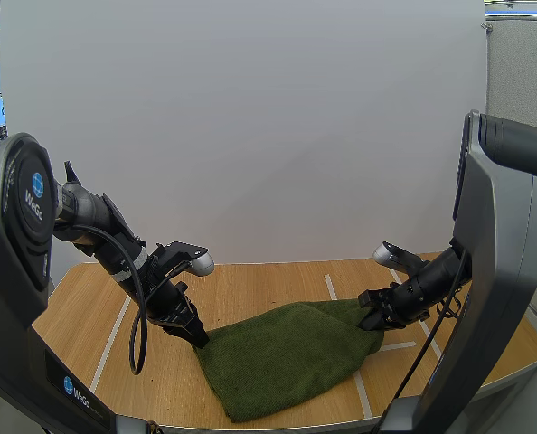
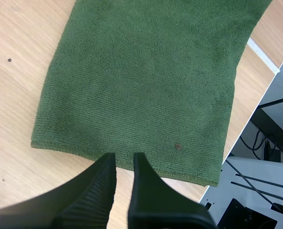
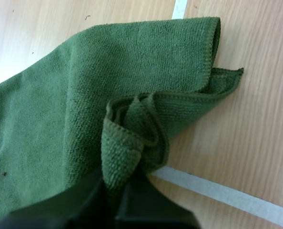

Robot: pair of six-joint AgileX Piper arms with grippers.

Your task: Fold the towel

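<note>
The dark green terry towel (image 1: 287,357) lies spread on the front half of the light wooden table (image 1: 268,289), reaching from near the table's middle down toward its front edge, mostly flat but gathered up at its right end. At that right end the right gripper (image 1: 374,318) has a corner of the cloth. In the right wrist view the black fingers of the right gripper (image 3: 117,181) close on a bunched fold of the towel (image 3: 60,109), whose stitched hem curls up in a small pleated hump just beyond the tips. The rest of the cloth runs away flat from the hump, and a doubled-over flap lies beside it. A strip of white tape (image 3: 217,193) crosses the wood close under this pinched corner. At the opposite, left end, the left gripper (image 1: 199,339) points down at the towel's edge. In the left wrist view the left gripper (image 2: 124,160) has its two fingers a narrow gap apart, ribbed faces toward each other. Its tips lie over the near hem of the towel (image 2: 146,86), with flat cloth and bare wood visible through the gap, so nothing is pinched there. From that hem the cloth stretches away smooth, with a small reddish speck (image 2: 178,146) close to the fingertips. The two grippers stand well apart, the whole towel between them.
</note>
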